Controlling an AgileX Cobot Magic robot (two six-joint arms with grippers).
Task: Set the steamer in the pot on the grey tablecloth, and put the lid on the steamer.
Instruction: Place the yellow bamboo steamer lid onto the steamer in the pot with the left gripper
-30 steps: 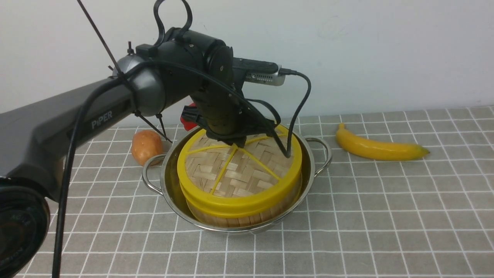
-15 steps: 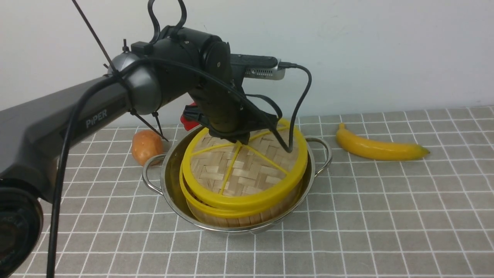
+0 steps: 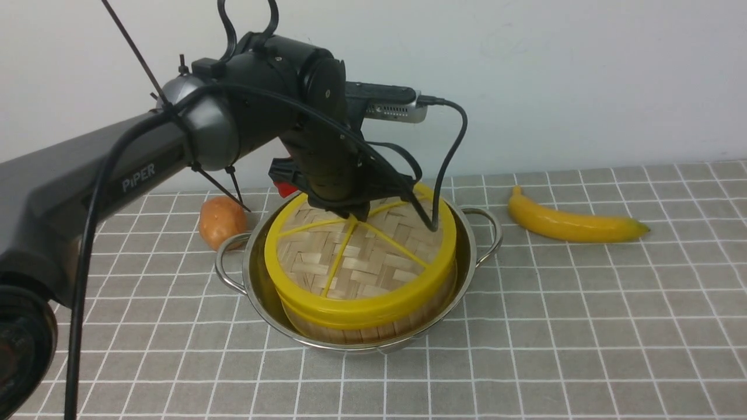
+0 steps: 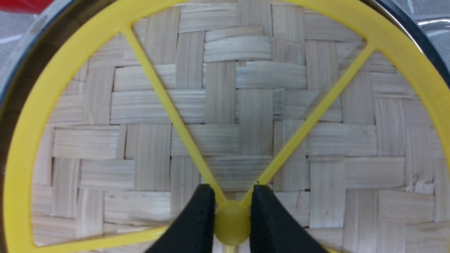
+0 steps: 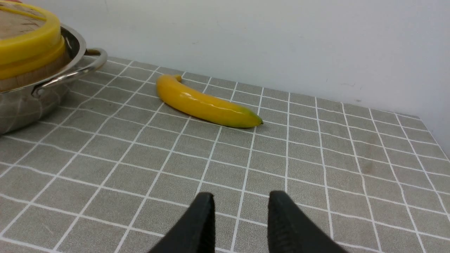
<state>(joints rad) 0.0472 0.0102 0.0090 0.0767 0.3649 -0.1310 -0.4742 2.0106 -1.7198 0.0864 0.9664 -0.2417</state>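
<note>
My left arm angles down over the pot, left tool clamped on the lid hub; lid seated now, askew before

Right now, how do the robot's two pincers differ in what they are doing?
The left pincer is shut on the yellow hub of the lid, while the right pincer holds nothing. The left one's jaws sit close together; the right one's stand apart. The left is over the pot, the right over bare grey tablecloth. Both are black and two-pronged.
</note>
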